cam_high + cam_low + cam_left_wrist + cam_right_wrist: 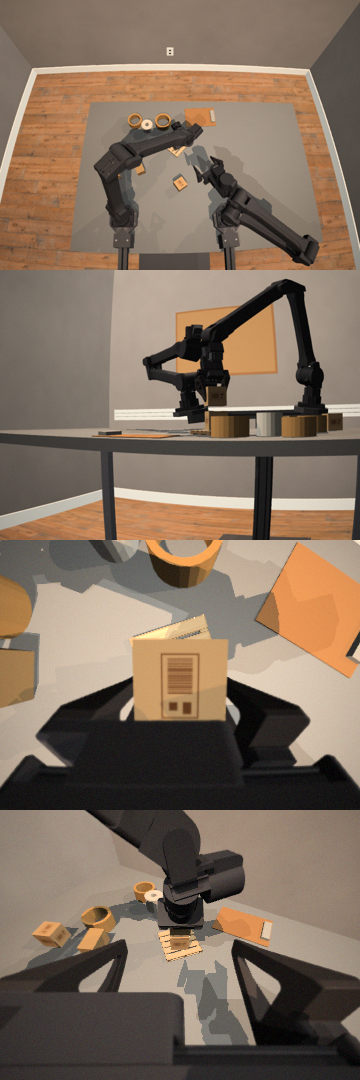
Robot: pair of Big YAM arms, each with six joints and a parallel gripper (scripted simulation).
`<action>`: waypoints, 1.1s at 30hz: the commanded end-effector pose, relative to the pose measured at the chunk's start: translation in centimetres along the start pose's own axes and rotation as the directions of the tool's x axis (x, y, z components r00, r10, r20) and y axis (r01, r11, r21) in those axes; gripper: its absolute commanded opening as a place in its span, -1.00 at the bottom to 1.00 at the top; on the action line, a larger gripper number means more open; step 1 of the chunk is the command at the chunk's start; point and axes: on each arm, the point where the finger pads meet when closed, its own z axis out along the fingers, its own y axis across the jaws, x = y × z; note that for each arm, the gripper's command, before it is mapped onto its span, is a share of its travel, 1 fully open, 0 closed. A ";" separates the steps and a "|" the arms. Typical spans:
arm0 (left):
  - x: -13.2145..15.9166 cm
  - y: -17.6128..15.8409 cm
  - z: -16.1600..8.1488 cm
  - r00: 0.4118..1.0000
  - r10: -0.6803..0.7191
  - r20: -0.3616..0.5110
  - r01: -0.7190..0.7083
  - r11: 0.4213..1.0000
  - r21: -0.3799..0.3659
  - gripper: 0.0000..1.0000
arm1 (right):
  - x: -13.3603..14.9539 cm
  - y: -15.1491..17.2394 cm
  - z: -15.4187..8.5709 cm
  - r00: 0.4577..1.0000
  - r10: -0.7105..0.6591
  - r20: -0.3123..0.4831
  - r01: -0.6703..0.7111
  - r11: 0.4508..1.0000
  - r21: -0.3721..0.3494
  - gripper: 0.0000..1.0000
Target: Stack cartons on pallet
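My left gripper [215,392] [179,675] is shut on a carton [216,401] [150,655], its barcode face showing. It holds it level, with a small gap above a second carton [207,421] [180,942] on the slatted pallet [176,154] [200,433] [175,955]. Both are mostly hidden from above by the left arm. A third carton [180,183], label up, stands on the table in front of the pallet. A fourth [51,934] [336,422] stands far left. No printed numbers show. My right gripper [203,162] [179,945] is open and empty, to the right of the third carton.
A plain, longer box [140,169] [93,940] lies left of the pallet, beside a tape roll [98,918]. Two tape rolls [229,427] [298,427] and a white roll [146,124] [268,424] stand behind. An orange clipboard [194,113] [300,610] lies back right.
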 end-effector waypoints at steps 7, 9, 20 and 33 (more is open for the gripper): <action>0.0 0.2 1.7 1.000 -0.003 -0.002 0.003 1.000 -0.015 0.09 | -1.1 -0.1 -0.1 1.000 0.007 0.020 -0.007 1.000 0.000 1.00; 0.2 0.4 1.9 1.000 0.000 -0.003 -0.001 1.000 -0.019 0.09 | -1.1 -0.1 -0.1 1.000 0.007 0.020 -0.007 1.000 0.000 1.00; 0.2 0.1 2.2 1.000 -0.003 -0.002 0.003 1.000 -0.014 0.09 | -1.1 -0.1 -0.1 1.000 0.007 0.020 -0.007 1.000 0.000 1.00; 0.6 0.4 2.8 1.000 0.000 -0.003 0.000 1.000 -0.018 0.09 | -1.1 -0.1 -0.1 1.000 0.007 0.020 -0.007 1.000 0.000 1.00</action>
